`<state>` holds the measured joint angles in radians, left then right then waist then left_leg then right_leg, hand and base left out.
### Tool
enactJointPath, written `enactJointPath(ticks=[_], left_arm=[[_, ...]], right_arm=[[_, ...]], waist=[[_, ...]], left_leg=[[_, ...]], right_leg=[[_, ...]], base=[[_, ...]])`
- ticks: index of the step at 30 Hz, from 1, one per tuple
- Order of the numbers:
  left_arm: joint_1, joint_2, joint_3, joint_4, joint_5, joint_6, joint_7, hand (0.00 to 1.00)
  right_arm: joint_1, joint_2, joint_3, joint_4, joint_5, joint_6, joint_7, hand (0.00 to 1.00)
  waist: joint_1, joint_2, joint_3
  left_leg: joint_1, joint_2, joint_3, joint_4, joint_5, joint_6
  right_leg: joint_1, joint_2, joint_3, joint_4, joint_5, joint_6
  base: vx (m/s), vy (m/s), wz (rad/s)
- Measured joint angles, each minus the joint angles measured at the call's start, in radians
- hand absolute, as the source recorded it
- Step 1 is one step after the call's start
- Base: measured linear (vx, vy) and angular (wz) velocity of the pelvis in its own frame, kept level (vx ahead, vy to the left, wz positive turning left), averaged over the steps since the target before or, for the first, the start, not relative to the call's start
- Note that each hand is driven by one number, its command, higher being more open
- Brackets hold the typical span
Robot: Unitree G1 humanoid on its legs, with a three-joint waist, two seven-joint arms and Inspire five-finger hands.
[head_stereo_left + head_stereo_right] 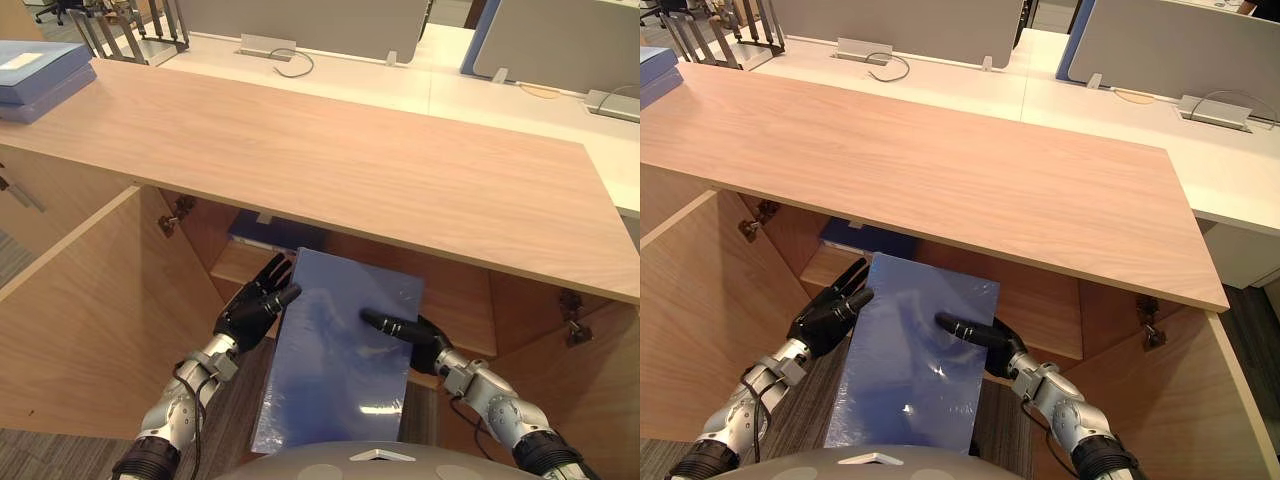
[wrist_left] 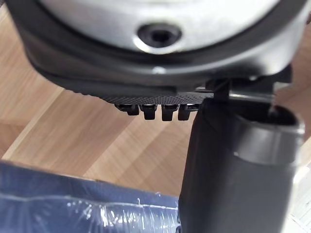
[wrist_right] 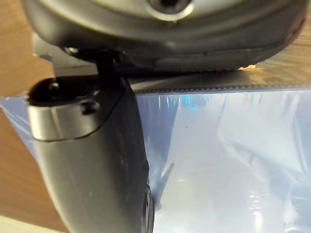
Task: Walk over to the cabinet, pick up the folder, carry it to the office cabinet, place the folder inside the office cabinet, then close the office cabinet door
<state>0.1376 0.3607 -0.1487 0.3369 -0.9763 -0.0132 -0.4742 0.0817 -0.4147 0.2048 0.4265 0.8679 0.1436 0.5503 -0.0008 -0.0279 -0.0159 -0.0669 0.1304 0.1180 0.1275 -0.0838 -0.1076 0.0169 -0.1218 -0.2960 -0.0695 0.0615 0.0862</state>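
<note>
The blue folder (image 1: 340, 360) is up off the floor, held flat between 2 hands right at the mouth of the office cabinet (image 1: 150, 330), and both of the cabinet's doors are swung wide, the left door (image 1: 80, 320) and the right door (image 1: 1160, 410). The folder's far end points into the cabinet, just under the front edge of its wooden top surface (image 1: 330, 160) and above the cabinet's inner shelf (image 1: 825, 268); I cannot tell whether it touches that shelf. The left hand (image 1: 250, 310) is spread, fingers straight and braced against the folder's left edge. The right hand (image 1: 425, 338) sits at the folder's right edge with its thumb lying flat across the glossy cover; whether it is clamped or loose, I cannot tell. Deeper inside the cabinet a dark blue item (image 1: 275, 233) lies at the back. A stack of blue folders (image 1: 35, 70) rests on the far left end of the cabinet's top.
</note>
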Motion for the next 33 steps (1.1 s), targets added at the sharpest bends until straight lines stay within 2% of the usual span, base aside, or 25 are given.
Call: enactJointPath(ticks=[3,6,9,17,23,29,33], left_arm=[[0.033,-0.011,0.055,0.01,0.0,0.0,-0.002,1.0],[0.034,-0.012,0.076,0.014,0.0,0.0,-0.003,1.0],[0.035,-0.012,0.084,0.014,0.0,0.0,-0.006,1.0],[0.065,-0.012,0.121,0.014,0.0,0.0,-0.012,1.0],[0.073,-0.012,0.128,0.014,0.011,0.0,-0.013,1.0],[0.103,-0.014,0.131,0.067,0.137,-0.003,-0.027,1.0],[0.135,-0.058,0.173,0.259,0.32,-0.009,-0.019,1.0]], right_arm=[[0.046,0.0,-0.113,-0.038,0.001,0.0,0.019,0.0],[0.058,-0.026,-0.17,-0.038,-0.026,-0.001,0.022,0.0],[0.06,-0.047,-0.189,-0.038,-0.039,-0.001,0.022,0.0],[0.062,-0.201,-0.306,-0.01,-0.039,0.004,0.04,0.0],[0.07,-0.223,-0.34,0.012,-0.039,0.004,0.041,0.0],[0.075,-0.222,-0.34,0.012,-0.04,0.004,0.042,0.0],[0.067,-0.202,-0.355,0.012,-0.045,0.004,0.04,0.0]], waist=[[-0.004,0.009,0.005],[-0.005,0.009,0.006],[-0.008,0.009,0.006],[-0.044,0.008,0.007],[-0.057,0.007,0.007],[-0.059,0.009,0.007],[-0.057,0.011,0.007]], left_leg=[[0.002,0.0,0.0,-0.007,0.002,0.0],[0.002,0.0,0.0,-0.009,0.003,0.0],[0.002,-0.001,0.001,-0.009,0.003,0.0],[0.01,0.001,0.014,-0.008,0.0,0.0],[0.02,0.003,0.037,-0.005,-0.003,0.0],[0.02,0.004,0.043,0.001,-0.011,0.002],[0.017,0.002,0.045,0.01,-0.023,0.002]], right_leg=[[-0.001,0.001,0.0,0.0,0.0,0.0],[-0.002,0.001,0.0,0.0,0.0,0.0],[-0.003,0.0,0.0,-0.001,0.0,0.0],[-0.003,0.0,0.012,0.004,0.0,0.0],[-0.013,-0.001,0.035,0.017,-0.001,0.001],[-0.016,-0.002,0.042,0.017,-0.001,0.001],[-0.015,-0.004,0.043,0.017,-0.005,0.005]], base=[[0.0,0.0,0.0],[0.0,0.0,0.0],[0.0,0.0,0.0],[0.0,0.002,-0.04],[-0.02,0.005,-0.12],[0.0,0.001,-0.04],[0.04,0.014,-0.01]])
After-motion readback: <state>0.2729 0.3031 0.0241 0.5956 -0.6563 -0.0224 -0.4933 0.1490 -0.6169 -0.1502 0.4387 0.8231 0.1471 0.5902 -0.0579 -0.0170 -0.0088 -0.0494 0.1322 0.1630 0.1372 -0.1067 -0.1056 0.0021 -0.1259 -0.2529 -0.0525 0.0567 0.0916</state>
